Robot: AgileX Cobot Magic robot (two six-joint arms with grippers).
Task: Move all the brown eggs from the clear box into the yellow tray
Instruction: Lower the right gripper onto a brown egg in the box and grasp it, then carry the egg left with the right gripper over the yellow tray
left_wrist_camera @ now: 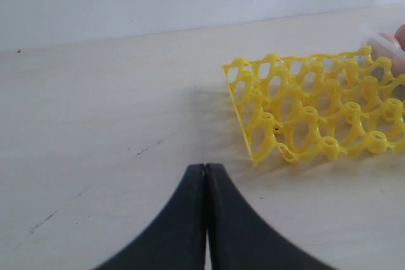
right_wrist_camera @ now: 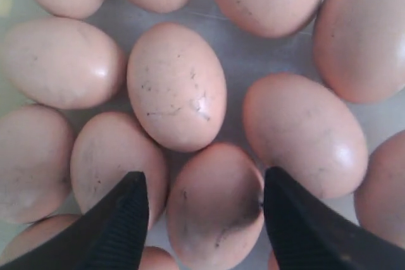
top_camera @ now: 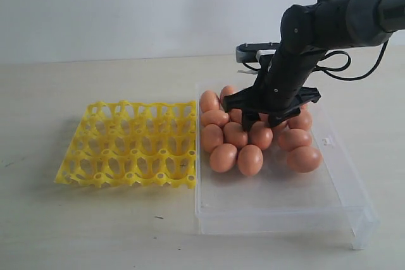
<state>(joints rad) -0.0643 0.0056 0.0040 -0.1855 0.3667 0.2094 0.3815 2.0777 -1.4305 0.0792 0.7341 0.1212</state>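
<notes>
Lying right under the right claw [right_wrist_camera: 204, 178], one smooth orange-brown oval egg [right_wrist_camera: 214, 210] is seen between the two black ribbed fingers [right_wrist_camera: 120, 219]. The fingers are spread wide apart, one on each side of the egg, and nothing is held yet. It cannot be told whether they touch the shell.

The egg is likely light, with a hard but thin shell that can be cracked by a hard squeeze. The shell is shiny and round, so it may slip or roll. It is best taken across its fat middle, with a soft grip.

All around the claw, more brown eggs [top_camera: 250, 159] are packed close, many touching each other. Small dark specks are seen on their shells. They could be bumped when the fingers are closed.

The eggs are kept in a big, low box of clear thin plastic [top_camera: 278, 210], below the claw.

Off to one side of the claw, just past the box wall, a bright yellow plastic tray [top_camera: 133, 147] is laid. It is made of open cups with little peaks, and no egg is seen in it.

Well away from the right claw, the left claw [left_wrist_camera: 205, 170] is pressed shut over the pale, smooth table [top_camera: 63, 219], near the tray's corner.
</notes>
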